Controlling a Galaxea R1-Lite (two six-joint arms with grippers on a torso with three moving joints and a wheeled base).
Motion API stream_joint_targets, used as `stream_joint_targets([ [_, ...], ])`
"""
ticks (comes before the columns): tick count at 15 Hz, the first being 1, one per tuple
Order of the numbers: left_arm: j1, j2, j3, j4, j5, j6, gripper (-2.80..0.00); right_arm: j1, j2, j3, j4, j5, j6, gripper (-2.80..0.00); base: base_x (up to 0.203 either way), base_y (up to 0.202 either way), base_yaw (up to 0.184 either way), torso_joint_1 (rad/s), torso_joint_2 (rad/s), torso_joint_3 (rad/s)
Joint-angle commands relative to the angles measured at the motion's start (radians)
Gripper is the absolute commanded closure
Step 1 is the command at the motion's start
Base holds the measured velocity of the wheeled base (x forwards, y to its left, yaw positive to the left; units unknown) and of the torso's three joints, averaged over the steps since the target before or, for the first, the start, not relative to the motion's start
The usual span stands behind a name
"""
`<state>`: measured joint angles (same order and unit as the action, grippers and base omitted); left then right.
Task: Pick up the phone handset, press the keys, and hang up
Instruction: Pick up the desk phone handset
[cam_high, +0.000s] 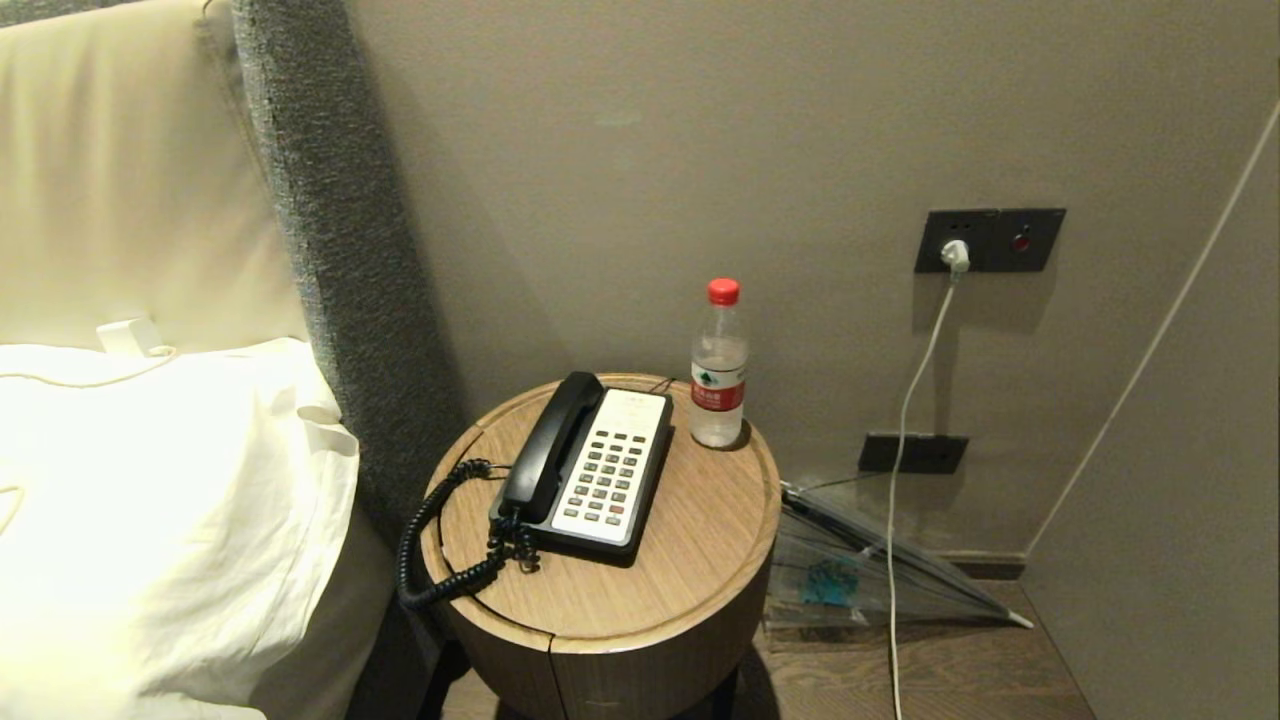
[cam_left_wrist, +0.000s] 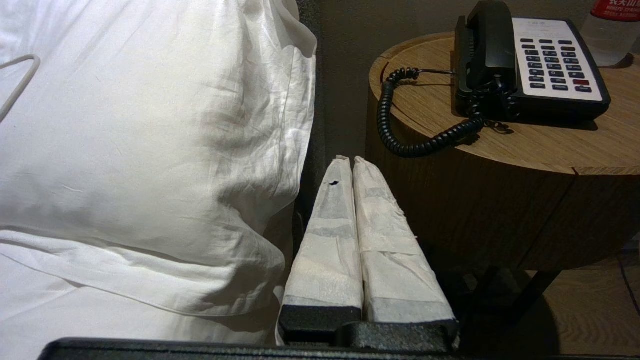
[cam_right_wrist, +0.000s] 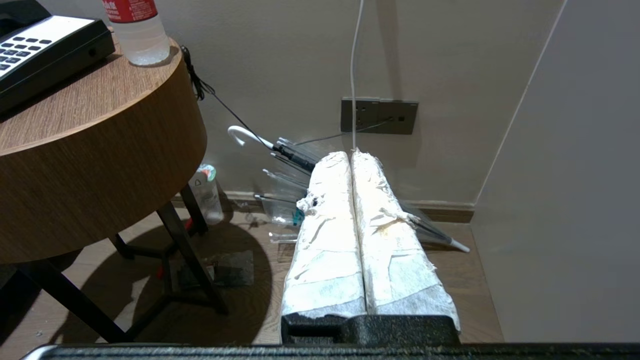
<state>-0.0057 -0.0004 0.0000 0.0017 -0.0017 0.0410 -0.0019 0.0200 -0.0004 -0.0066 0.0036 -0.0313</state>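
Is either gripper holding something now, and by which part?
Nothing is held. The left gripper and right gripper are shut on nothing; the long black plastic handset lies on its base.

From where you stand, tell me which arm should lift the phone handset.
Probably the left. The phone handset lies on the cradle's left side, nearer the pillow, and the left end effector hangs shut beside that edge of the table. The right end effector, also shut, hangs toward the wall outlets.
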Motion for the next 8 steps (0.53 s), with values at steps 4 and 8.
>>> stream_joint_targets([
  [4,0.0,-0.001,0.0,0.0,0.0,0.0,0.0,0.0,0.001,0.002,-0.001,0.001,-0.002,0.0,0.0,0.0,0.0,0.0,0.0,0.0],
  [8,0.001,0.0,0.0,0.0,0.0,0.0,0.0,-0.001,0.001,0.002,-0.001,-0.001,0.001,0.0,0.0,0.0,0.0,0.0,0.0,0.0],
])
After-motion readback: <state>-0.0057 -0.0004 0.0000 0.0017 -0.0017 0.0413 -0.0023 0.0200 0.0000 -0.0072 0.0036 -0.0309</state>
